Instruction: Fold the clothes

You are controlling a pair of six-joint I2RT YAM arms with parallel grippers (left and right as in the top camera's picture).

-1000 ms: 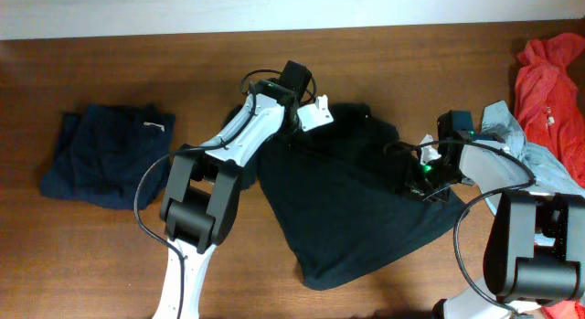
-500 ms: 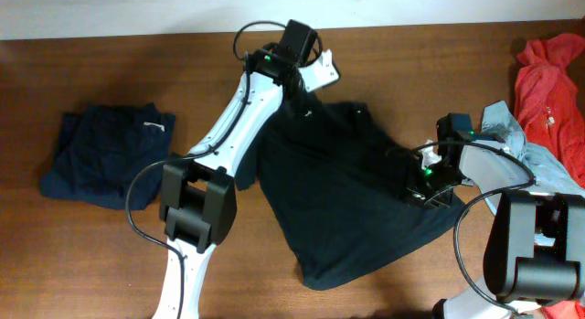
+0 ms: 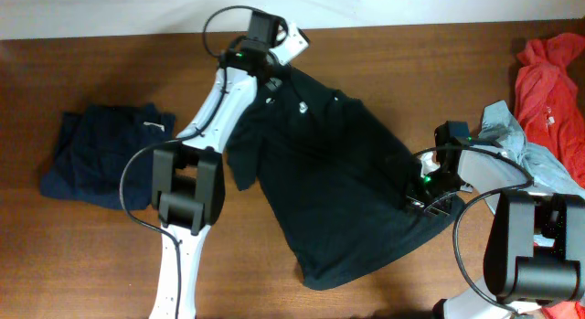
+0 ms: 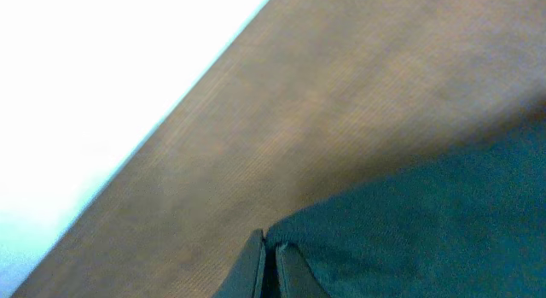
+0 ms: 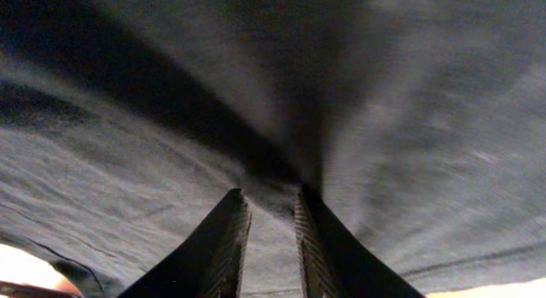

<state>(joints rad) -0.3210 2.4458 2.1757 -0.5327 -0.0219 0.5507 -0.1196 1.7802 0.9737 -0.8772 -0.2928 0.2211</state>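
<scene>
Only left pinching: left hand (image 3: 272,67) holds black shirt (image 3: 338,173) at far corner, right hand (image 3: 428,195) rests part open at right edge; long axis diagonal between them.

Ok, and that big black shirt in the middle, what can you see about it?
The big black shirt is soft, dark cloth, lying mostly flat and wrinkled on the brown table. A small pale mark shows near its far end. The left tool is shut on its far edge, and the right tool rests part open on its right side. One sleeve sticks out on the left arm's side.
</scene>
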